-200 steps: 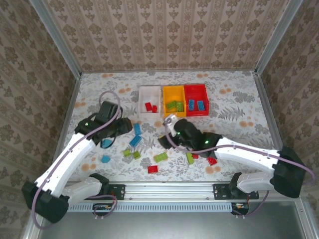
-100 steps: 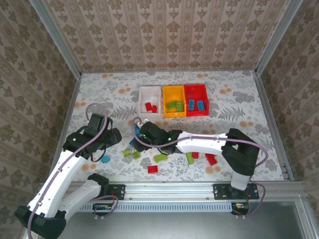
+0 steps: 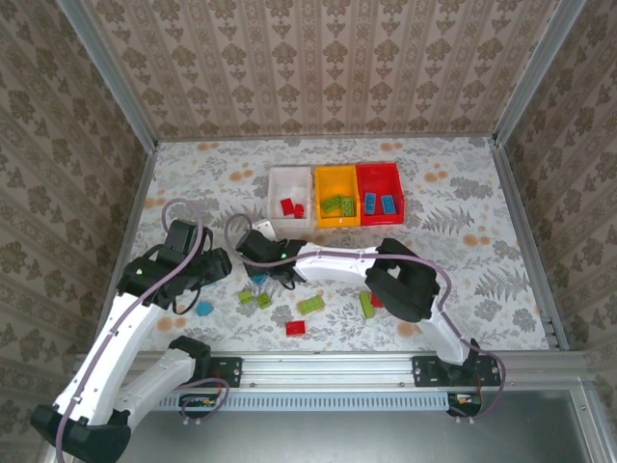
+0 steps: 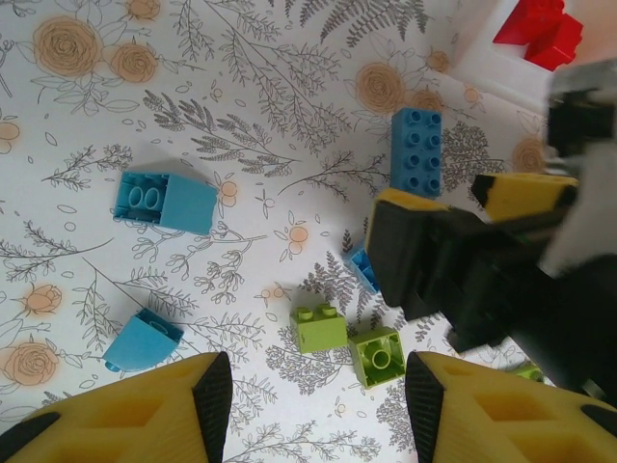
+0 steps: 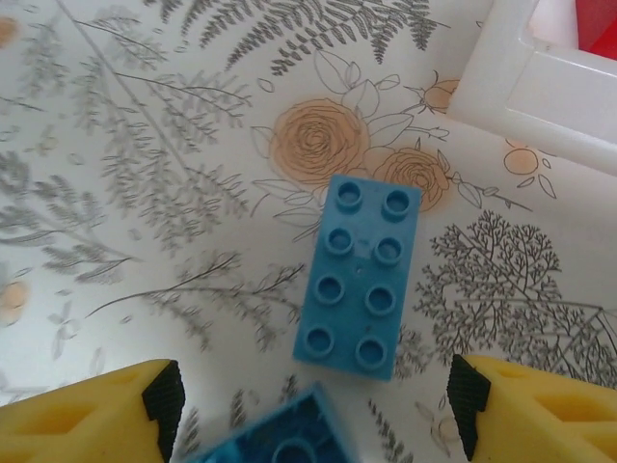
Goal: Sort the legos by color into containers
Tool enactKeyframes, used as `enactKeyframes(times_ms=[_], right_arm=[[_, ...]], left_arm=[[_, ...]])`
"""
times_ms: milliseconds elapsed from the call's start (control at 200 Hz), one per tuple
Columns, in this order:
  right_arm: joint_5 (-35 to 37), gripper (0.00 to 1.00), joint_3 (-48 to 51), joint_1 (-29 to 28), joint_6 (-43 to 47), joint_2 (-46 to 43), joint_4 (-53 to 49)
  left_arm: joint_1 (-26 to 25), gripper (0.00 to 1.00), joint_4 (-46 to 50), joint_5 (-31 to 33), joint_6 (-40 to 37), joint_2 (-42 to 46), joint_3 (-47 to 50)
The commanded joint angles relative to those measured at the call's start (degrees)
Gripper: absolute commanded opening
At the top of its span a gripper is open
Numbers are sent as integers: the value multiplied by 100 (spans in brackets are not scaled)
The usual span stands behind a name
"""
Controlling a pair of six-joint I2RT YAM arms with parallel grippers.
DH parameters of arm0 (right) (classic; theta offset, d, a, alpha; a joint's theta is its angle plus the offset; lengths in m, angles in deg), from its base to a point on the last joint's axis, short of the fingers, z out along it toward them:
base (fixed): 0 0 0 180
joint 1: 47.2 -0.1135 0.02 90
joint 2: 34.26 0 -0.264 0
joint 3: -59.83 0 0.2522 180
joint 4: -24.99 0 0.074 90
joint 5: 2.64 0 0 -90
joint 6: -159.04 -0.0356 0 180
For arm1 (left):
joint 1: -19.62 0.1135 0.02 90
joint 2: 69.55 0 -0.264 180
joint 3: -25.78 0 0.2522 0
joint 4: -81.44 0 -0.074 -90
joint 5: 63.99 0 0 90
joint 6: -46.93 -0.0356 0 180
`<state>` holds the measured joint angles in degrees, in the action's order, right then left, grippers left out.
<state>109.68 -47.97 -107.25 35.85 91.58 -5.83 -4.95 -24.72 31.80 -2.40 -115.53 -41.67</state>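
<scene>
Right gripper [image 5: 313, 395] hovers over the long blue brick [image 5: 359, 277], jaws spread wide with nothing in them. The brick lies flat on the floral table [image 5: 145, 145], studs up, centre of the wrist view and clear of both fingers. Here's the catch: a second blue brick [image 5: 280, 439] pokes in at the bottom edge, just beside the long one. Come down a touch low in the frame and a finger lands on it, or the jaws pinch both and one tips out. In the upper right the white bin [image 5: 540, 87] sits near, so a wide finger could nudge its wall.

From above, the left gripper [image 3: 207, 265] is near the right one, just to its left in the frame. Its jaws are parted and empty over two green bricks [image 4: 319, 328] in the lower middle of its wrist view, and the right gripper's black body crowds that frame's right side. With both reaching into one patch, I'd call a knock between them the main worry, scattering the loose legos.

One more thing. Blue ones lie in the red bin [image 3: 381, 178], far right of the row, with green in the yellow bin [image 3: 337, 181] and red in the white. The white bin is nearest, and a weak grip could spill this brick there on the way across.
</scene>
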Motion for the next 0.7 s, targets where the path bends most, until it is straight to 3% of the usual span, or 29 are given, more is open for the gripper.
enactKeyframes(times_ms=[0, 170, 420, 540, 695], right_arm=[[405, 73, -501, 98, 8, 347, -680], [370, 69, -832, 149, 99, 722, -783], [238, 43, -860, 178, 78, 930, -684], [314, 32, -100, 169, 373, 356, 272], [471, 29, 940, 199, 920, -881, 1262]], left_arm=[[67, 54, 144, -77, -182, 189, -142], [76, 54, 275, -95, -226, 297, -190], [94, 54, 365, -102, -278, 378, -254], [90, 55, 289, -181, -312, 381, -213], [85, 55, -285, -717, -399, 243, 11]])
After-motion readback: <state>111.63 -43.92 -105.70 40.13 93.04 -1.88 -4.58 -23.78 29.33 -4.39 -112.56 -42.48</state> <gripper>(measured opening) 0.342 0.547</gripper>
